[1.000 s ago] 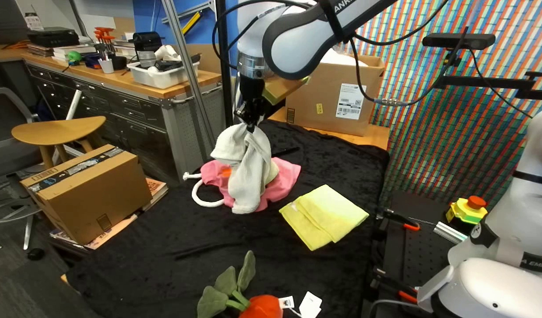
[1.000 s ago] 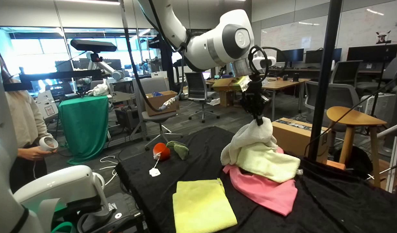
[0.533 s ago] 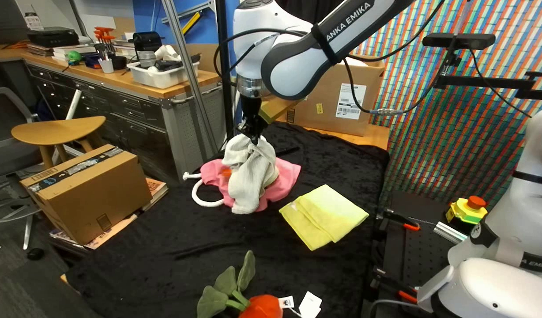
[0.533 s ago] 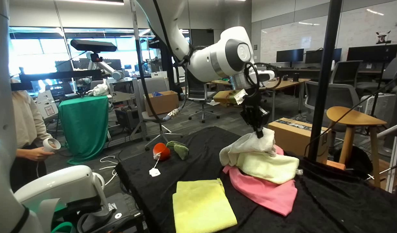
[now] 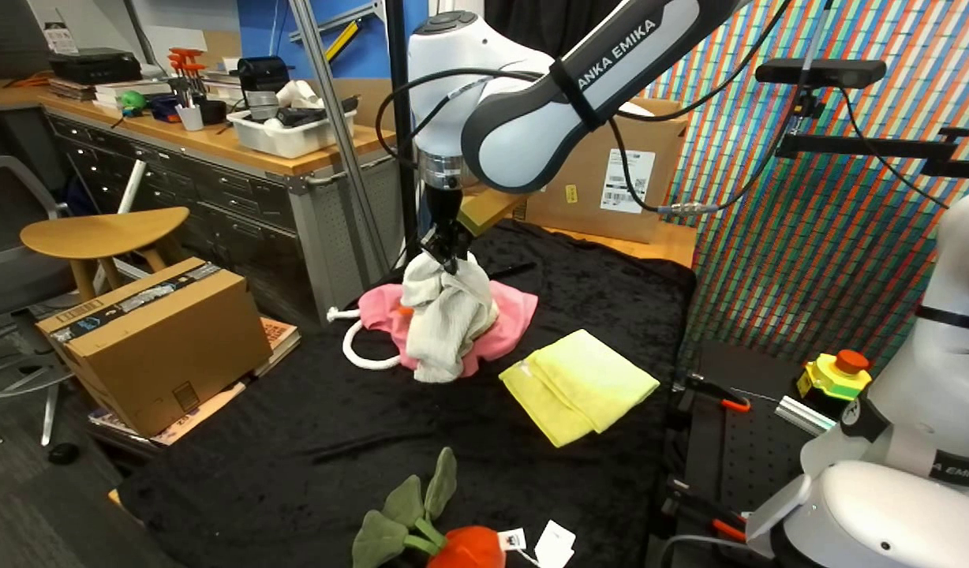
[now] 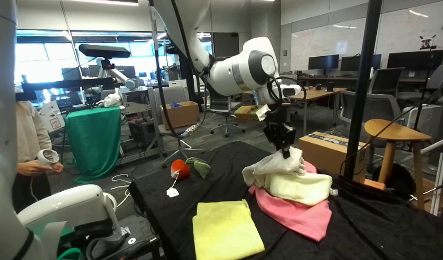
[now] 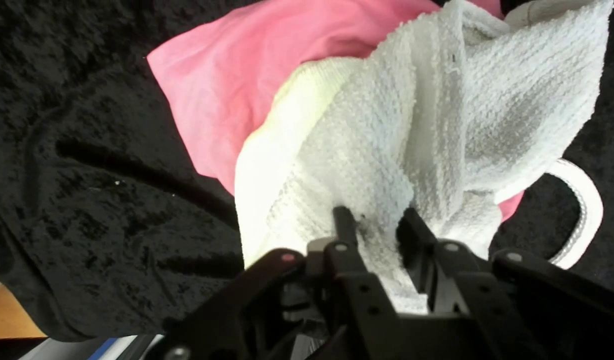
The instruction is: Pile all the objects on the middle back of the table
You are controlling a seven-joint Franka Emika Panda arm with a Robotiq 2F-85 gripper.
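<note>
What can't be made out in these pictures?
Orange patch, in an exterior view: partly covered by the white cloth; what it is, unclear.
White rope, in an exterior view: pink cloth hides part.
Plush toy, in an exterior view: cut off by the bottom edge.
Fingers, in the wrist view: blurred; contact with cloth unclear.

In the wrist view, the white cloth (image 7: 402, 135) looks rough like a towel, with smooth pink cloth (image 7: 242, 75) at its ten o'clock and braided-looking rope (image 7: 592, 210) at four. From that white cloth in an exterior view, fuzzy, dull yellow cloth (image 5: 581, 386) is at four o'clock and a cardboard box (image 5: 169, 347) at nine; the black table cover (image 5: 319, 426) looks velvety.
</note>
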